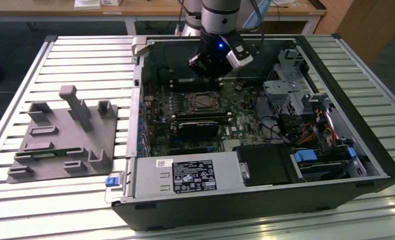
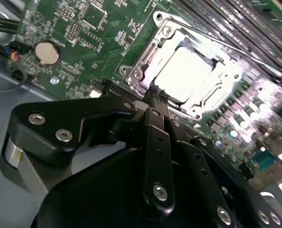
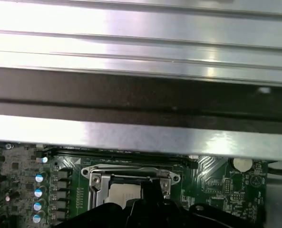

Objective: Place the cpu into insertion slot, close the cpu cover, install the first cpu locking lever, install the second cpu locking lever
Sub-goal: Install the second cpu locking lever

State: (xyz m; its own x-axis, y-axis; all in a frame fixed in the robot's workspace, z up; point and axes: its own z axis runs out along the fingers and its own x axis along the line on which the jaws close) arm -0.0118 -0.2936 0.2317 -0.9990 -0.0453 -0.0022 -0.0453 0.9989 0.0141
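Observation:
The cpu (image 2: pixel 186 76) lies in the insertion slot (image 1: pixel 202 102) on the green board, its pale top glaring bright. The silver cpu cover (image 2: pixel 148 57) lies flat around it, the chip showing through its window. My gripper (image 2: pixel 155 97) is shut with nothing between its black fingers, and its tips sit right at the socket's metal rim. In the exterior view the gripper (image 1: pixel 211 74) hangs inside the open computer case just behind the socket. The first wrist view has the cpu (image 3: pixel 124 194) under the cover (image 3: pixel 131 172), with the gripper (image 3: pixel 150 187) at its edge.
Long black memory slots (image 2: pixel 236 28) run beside the socket, and a coin battery (image 2: pixel 46 52) sits on the board. A black block (image 1: pixel 197 126), the power supply (image 1: pixel 184 175) and the drive cage (image 1: pixel 291 95) crowd the case. A grey fixture (image 1: pixel 64 135) stands on the slatted table.

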